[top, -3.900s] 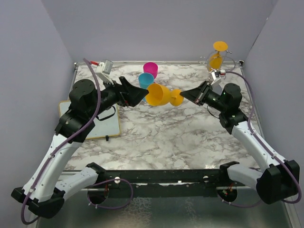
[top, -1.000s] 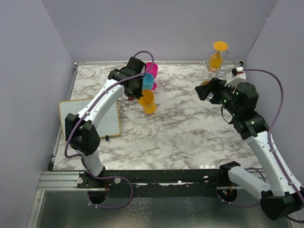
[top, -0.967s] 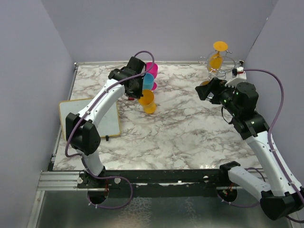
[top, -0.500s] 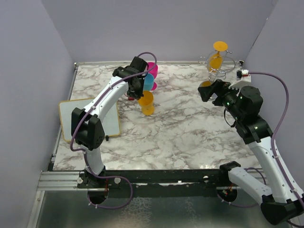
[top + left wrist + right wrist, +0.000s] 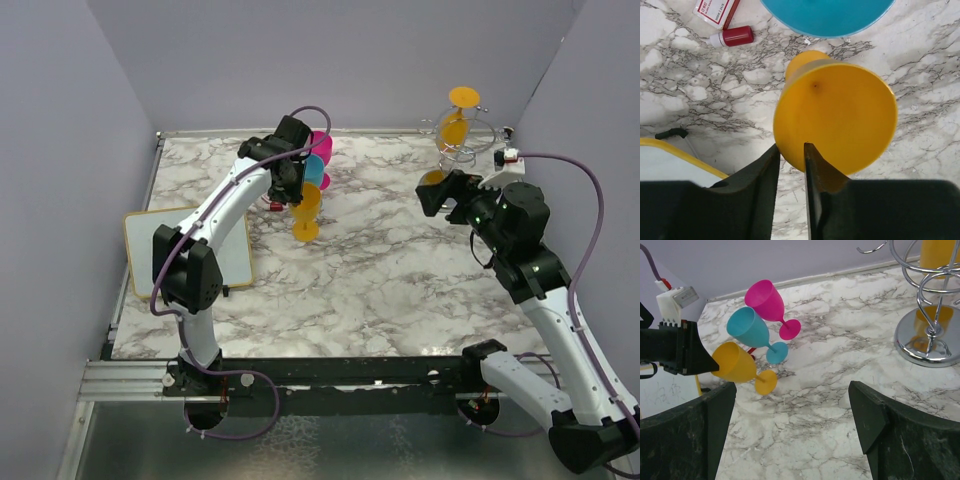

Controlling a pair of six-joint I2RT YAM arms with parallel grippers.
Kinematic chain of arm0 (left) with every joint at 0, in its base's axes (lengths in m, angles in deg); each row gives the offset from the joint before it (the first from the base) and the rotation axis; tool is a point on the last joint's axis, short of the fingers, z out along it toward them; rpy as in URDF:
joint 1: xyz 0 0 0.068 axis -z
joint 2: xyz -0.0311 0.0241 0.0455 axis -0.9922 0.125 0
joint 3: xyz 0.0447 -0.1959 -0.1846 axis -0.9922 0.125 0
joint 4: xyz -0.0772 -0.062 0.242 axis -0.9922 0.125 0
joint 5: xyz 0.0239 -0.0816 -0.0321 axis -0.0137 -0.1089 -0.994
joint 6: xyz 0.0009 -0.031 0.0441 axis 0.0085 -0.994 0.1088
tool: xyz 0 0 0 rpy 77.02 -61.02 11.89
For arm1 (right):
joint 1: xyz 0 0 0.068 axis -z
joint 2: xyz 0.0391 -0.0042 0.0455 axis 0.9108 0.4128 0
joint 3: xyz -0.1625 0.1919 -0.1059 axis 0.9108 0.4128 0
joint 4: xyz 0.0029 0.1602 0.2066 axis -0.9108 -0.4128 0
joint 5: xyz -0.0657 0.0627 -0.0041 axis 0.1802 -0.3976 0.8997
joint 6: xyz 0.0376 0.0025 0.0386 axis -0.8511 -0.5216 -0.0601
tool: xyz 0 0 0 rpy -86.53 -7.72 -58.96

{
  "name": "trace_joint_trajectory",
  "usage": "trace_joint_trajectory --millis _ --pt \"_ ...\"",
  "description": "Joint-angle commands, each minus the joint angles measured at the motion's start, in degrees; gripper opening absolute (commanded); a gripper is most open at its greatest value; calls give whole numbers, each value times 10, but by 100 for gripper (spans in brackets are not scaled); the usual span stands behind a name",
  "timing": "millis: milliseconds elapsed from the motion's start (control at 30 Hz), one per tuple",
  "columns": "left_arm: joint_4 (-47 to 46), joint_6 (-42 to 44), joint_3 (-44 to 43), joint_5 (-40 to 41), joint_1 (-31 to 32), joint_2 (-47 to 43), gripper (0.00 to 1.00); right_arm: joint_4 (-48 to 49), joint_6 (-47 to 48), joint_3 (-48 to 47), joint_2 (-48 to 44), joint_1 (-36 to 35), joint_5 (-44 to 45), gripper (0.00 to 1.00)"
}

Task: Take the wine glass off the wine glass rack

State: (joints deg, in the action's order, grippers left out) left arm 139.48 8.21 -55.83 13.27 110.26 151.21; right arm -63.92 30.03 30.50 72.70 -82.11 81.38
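Note:
The wine glass rack stands at the back right. A yellow wine glass hangs upside down on it. A second yellow wine glass stands upright left of centre, its foot down at the marble. My left gripper straddles its rim from above. In the left wrist view one finger is outside the bowl and one inside, with a gap showing between them at my left gripper. My right gripper hangs open and empty just in front of the rack. Its fingers stand wide apart at the right gripper.
A pink glass and a blue glass stand just behind the yellow one, close to the left arm. A small red-capped bottle lies beside them. A whiteboard lies at the table's left edge. Purple walls close in three sides.
The left arm has swung the tilted yellow glass upright and lowered its foot to the table. Its jaws have loosened on the rim. The right gripper has opened from nearly shut to fully open.

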Motion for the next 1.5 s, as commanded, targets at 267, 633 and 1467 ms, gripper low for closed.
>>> trace_joint_trajectory --millis 267,633,1467 --pt "-9 22 -6 10 -3 -76 53 6 89 -11 -1 1 -31 97" --pt "-227 70 188 -91 -3 -341 70 -57 139 -76 14 1 -8 97" --pt "-560 130 537 -12 52 -639 84 -37 257 -410 362 11 276 100"
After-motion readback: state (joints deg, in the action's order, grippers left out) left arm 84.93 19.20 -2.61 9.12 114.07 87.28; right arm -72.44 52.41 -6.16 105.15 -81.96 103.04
